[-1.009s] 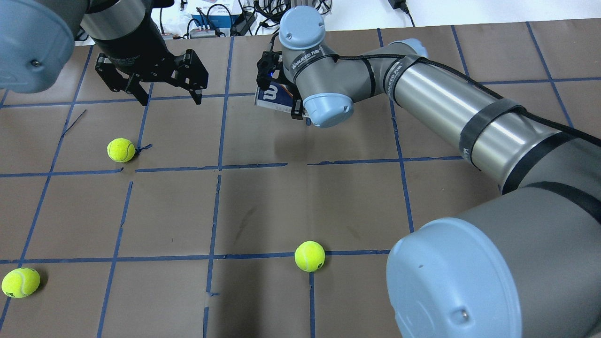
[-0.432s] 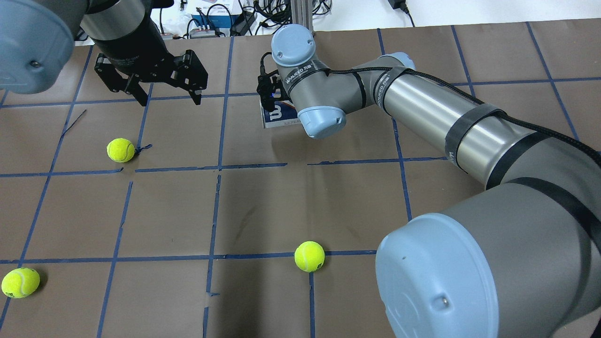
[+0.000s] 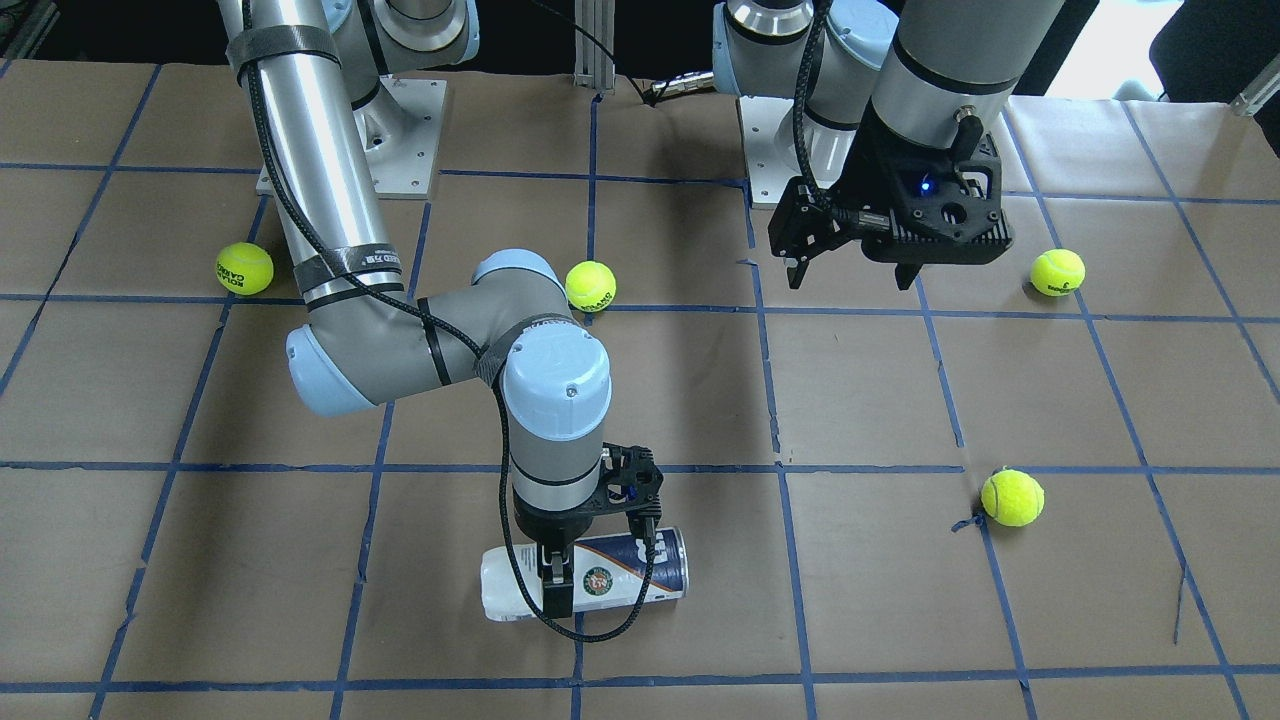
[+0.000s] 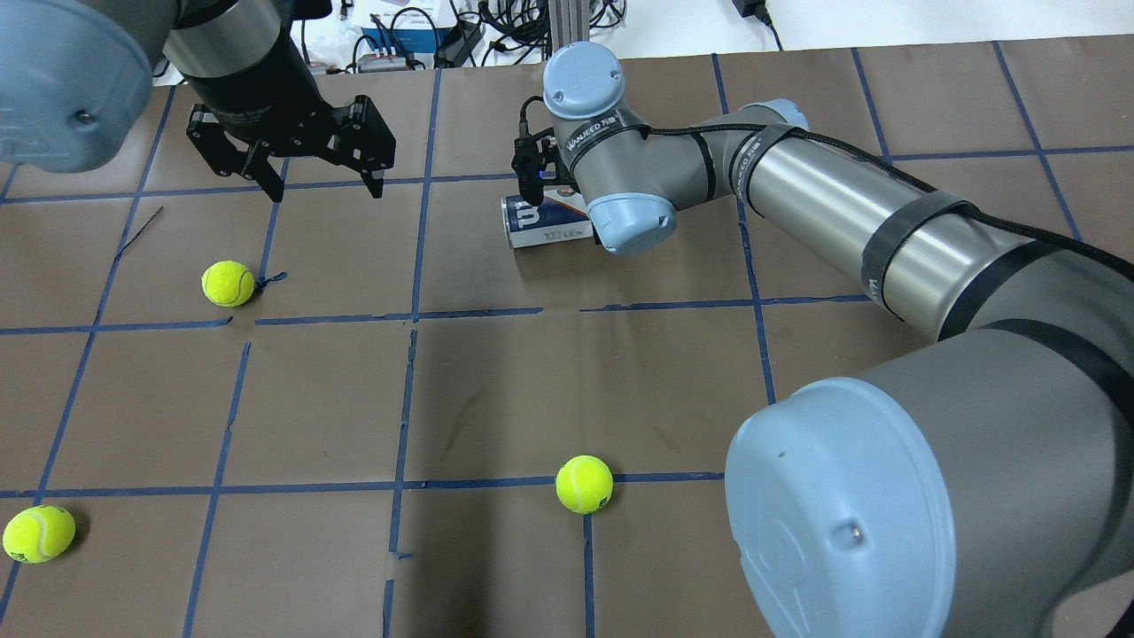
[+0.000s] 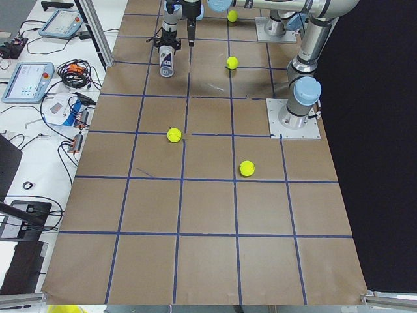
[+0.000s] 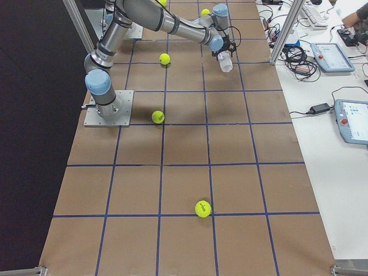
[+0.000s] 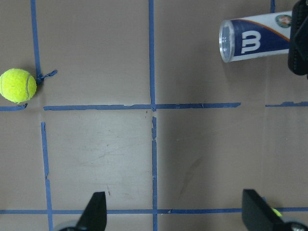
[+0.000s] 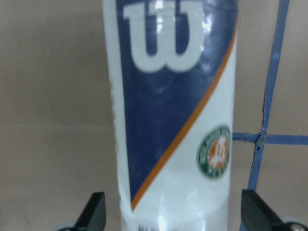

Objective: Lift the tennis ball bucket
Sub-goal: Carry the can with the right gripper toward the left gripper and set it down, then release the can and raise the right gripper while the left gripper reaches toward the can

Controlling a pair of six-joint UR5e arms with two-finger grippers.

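The tennis ball bucket [image 3: 600,578] is a clear tube with a white and navy label and a white "W". It lies on its side on the brown table, also in the overhead view [image 4: 542,223] and the left wrist view [image 7: 255,41]. My right gripper [image 3: 556,578] is open and straddles the tube from above. The right wrist view shows the tube [image 8: 173,120] between its fingers [image 8: 96,211], with a small gap on each side. My left gripper [image 4: 325,189] is open and empty, hovering well to the tube's left in the overhead view.
Yellow-green tennis balls lie scattered [image 4: 228,283] [image 4: 584,484] [image 4: 38,533], and another near my right arm's base [image 3: 245,268]. Cables and devices [image 4: 399,35] sit beyond the table's far edge. The arm base plates [image 3: 400,140] are on my side.
The right wrist and the tube have come down and shifted right in the overhead view. The tube's shadow now sits against it. The left gripper has barely moved.
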